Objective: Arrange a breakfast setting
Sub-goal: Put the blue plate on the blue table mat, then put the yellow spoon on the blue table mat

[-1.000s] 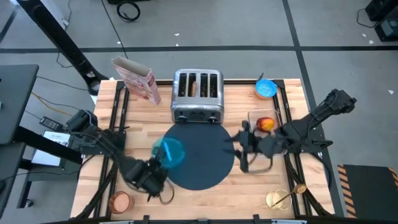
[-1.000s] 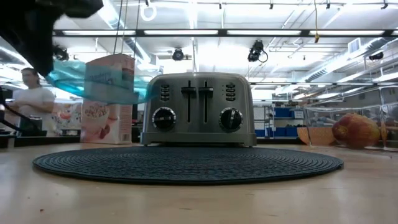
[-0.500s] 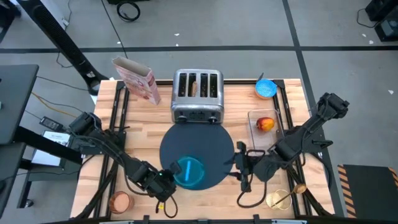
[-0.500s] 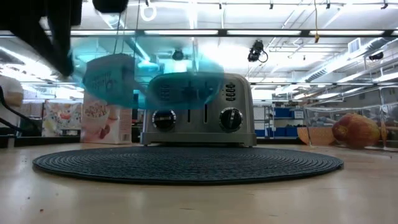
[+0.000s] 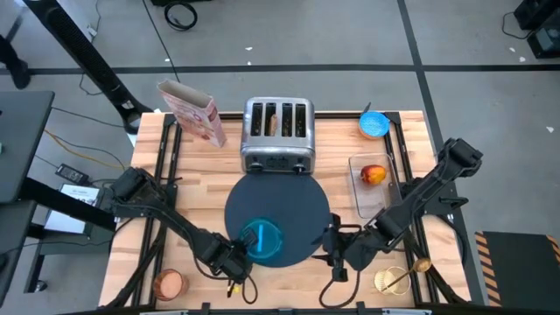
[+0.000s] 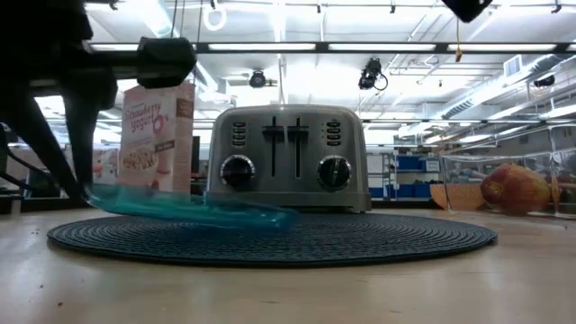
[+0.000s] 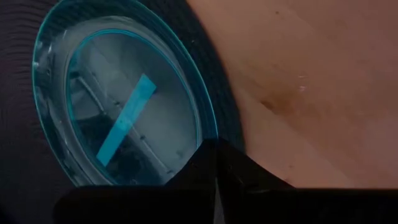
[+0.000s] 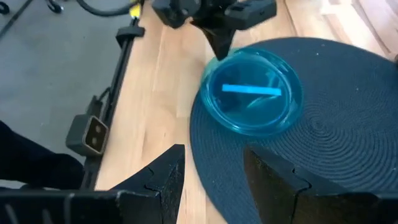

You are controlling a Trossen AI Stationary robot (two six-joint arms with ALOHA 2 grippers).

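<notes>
The teal plate lies low over the near-left part of the round navy mat. It also shows in the low view. My left gripper is shut on the plate's rim. My right gripper is open and empty over the mat's near-right edge, its fingers pointing toward the plate. The copper cup stands at the near left. The gold spoon lies at the near right. The blue bowl stands at the far right. The red-orange fruit lies in a clear tray. Toast sticks up from a toaster slot. My left gripper pinches the plate's rim between its two fingers, on the plate's near-left side. The fingers come slanting down from the table's near-left. The plate is slightly tilted: its held side is raised and its opposite edge is down at the mat.
The chrome toaster stands just behind the mat. The pink cereal box stands at the far left. Black rails run along both table sides. Bare wood shows at the near left of the mat.
My left gripper has carried the plate from the mat's left edge toward the table's near edge and to the right, then lowered it to the mat. My right gripper has moved toward the near edge and stays open.
</notes>
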